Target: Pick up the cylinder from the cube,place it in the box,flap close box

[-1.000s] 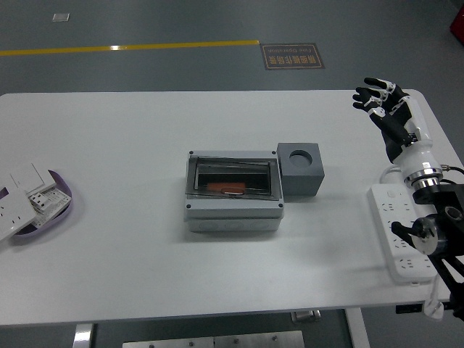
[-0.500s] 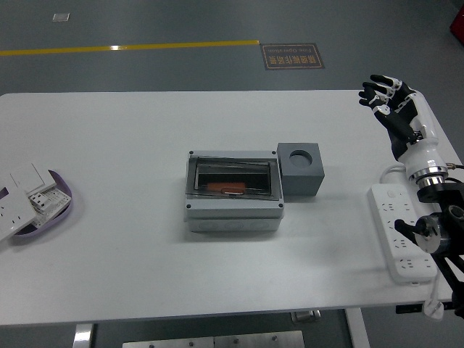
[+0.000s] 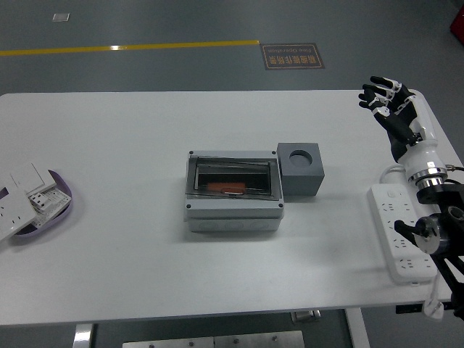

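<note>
1. One hand [image 3: 388,101] shows, the robot's right, fingers spread and holding nothing; since a second ago it has hardly moved and still sits over the worktop's [image 3: 130,268] far right corner, well apart from the box [image 3: 233,191].
2. The orange cylinder [image 3: 227,189] lies inside the box under the shut clear flap [image 3: 230,176]; the cube's [image 3: 301,169] hole is empty, so the task looks finished.
3. A power strip [image 3: 402,241] lies beside the right arm; switch plates on a purple dish [image 3: 54,206] lie far left. Nothing stands in the way.
</note>
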